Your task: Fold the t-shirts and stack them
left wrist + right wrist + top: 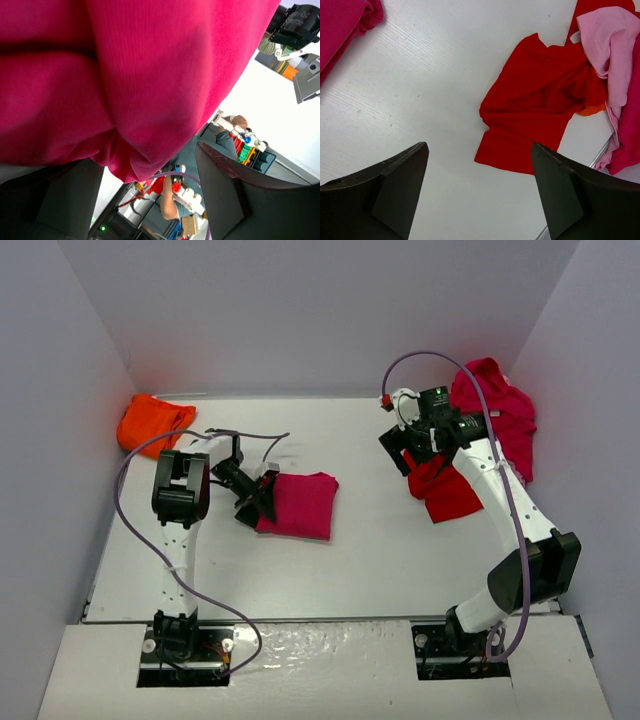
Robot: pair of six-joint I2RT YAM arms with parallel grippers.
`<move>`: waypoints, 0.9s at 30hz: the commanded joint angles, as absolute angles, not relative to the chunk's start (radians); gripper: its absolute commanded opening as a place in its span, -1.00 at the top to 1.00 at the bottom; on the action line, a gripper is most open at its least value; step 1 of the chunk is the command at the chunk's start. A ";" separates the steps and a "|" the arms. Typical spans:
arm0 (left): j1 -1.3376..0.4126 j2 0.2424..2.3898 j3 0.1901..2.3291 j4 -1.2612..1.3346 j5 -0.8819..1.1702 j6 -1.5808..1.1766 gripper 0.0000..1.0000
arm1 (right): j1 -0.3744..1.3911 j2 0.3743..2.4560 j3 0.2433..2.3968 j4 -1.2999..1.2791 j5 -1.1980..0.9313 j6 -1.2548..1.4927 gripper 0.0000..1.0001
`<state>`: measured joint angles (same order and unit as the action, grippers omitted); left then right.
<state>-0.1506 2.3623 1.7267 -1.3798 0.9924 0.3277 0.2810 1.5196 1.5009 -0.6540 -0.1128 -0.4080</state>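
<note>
While partly beneath right arm [505,502], red t-shirt [450,500] beside magenta heap [505,408].

surface: white table [380,550], faint grain | enclosure: pale grey back wall [320,310], left wall [50,460], right wall [605,370] along three table edges | light: soft, even, weak shadows

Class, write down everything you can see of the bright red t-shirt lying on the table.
Soft, plain bright red t-shirt, unfolded and rumpled, lying flat on the white table, on its right side. One straight-edged end lies bare; the other runs under a light pink t-shirt beside a magenta one. A scrap of orange shows at its edge.
</note>
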 commanded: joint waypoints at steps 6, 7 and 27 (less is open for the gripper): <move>-0.222 2.590 2.007 -1.397 0.974 0.369 -0.15 | 0.276 1.551 1.530 -0.635 -0.120 -0.391 -0.62; -0.228 2.608 2.037 -1.397 0.970 0.358 0.02 | 0.276 1.549 1.527 -0.635 -0.117 -0.392 -0.62; -0.056 2.550 2.707 -1.207 0.002 0.270 1.00 | 0.273 1.529 1.511 -0.633 -0.121 -0.397 -0.62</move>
